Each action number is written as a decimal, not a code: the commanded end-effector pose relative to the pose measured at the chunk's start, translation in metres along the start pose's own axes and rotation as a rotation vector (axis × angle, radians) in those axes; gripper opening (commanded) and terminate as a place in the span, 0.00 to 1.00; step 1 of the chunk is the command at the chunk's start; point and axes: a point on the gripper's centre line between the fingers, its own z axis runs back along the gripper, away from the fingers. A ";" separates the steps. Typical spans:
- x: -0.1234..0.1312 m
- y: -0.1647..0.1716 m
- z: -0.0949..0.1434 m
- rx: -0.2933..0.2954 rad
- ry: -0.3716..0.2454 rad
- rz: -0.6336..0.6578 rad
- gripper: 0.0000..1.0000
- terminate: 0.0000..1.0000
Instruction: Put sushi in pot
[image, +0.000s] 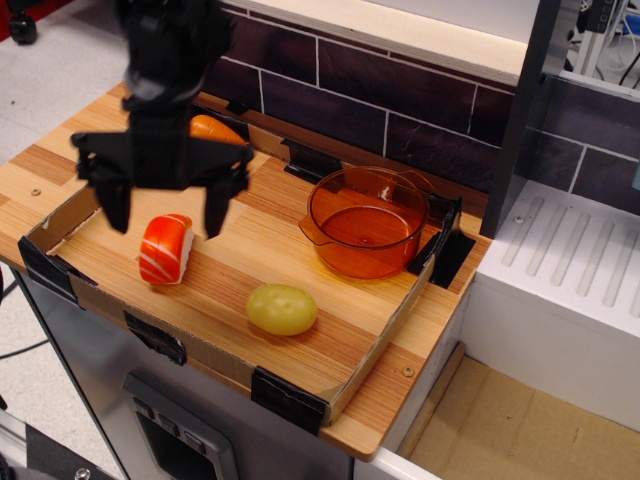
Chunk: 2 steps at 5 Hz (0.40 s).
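The sushi (166, 249), a red-orange nigiri with white stripes on a white base, lies at the left of the cardboard-edged wooden tray (330, 385). My black gripper (166, 214) hangs open just above and behind it, one finger on each side, not touching. The transparent orange pot (367, 220) stands empty at the tray's back right, well apart from the gripper.
A yellow-green potato (282, 309) lies at the tray's front middle. An orange carrot (216, 130) sits at the back left, partly hidden by the arm. A dark brick wall (400, 110) runs behind, and a white drainer (570, 290) stands to the right.
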 end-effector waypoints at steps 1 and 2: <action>-0.025 -0.023 -0.016 -0.002 0.000 -0.074 1.00 0.00; -0.030 -0.023 -0.036 -0.013 0.004 -0.061 1.00 0.00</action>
